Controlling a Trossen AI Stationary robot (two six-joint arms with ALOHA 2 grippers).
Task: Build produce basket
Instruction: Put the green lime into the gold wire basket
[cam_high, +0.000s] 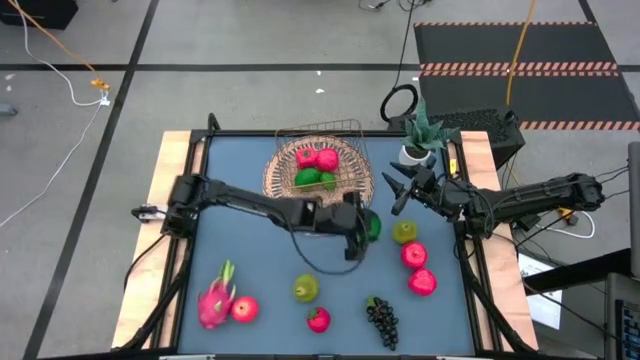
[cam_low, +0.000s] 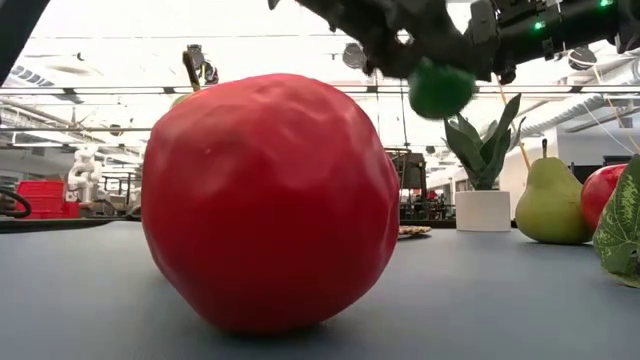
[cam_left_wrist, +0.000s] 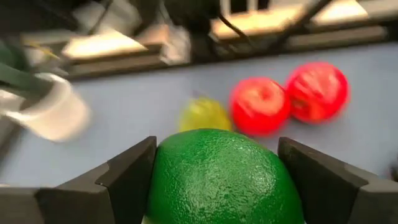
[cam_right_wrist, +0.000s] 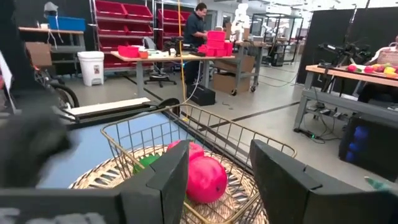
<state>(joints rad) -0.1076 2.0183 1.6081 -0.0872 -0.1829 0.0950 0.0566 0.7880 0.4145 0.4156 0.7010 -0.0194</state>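
Note:
My left gripper (cam_high: 366, 226) is over the table's middle, just near-right of the wire basket (cam_high: 322, 150), and is shut on a green lime (cam_high: 373, 226). The basket rests on a round wicker mat (cam_high: 275, 175) and holds pink-red fruits (cam_high: 318, 158) and green limes (cam_high: 314, 179). My right gripper (cam_high: 397, 185) is open to the right of the basket, its fingers empty; in its wrist view the basket (cam_right_wrist: 186, 134) lies just ahead. On the table lie a pear (cam_high: 405, 232), red fruits (cam_high: 414, 254), grapes (cam_high: 381, 320), another pear (cam_high: 306, 289), a strawberry (cam_high: 318, 320) and a dragon fruit (cam_high: 215, 300). My left gripper pinches the green lime (cam_left_wrist: 217, 180) between its two fingers (cam_left_wrist: 134, 171), one on each side of its round body. The fingers come slanting from above and from the table's left. The lime (cam_low: 440, 88) is lifted clear, well above the table.
A potted green plant (cam_high: 420, 135) stands at the far right corner, close behind my right gripper. A red apple (cam_high: 244, 309) lies beside the dragon fruit near the near edge. Bare blue table (cam_high: 250, 250) lies between my left arm and the near fruits.

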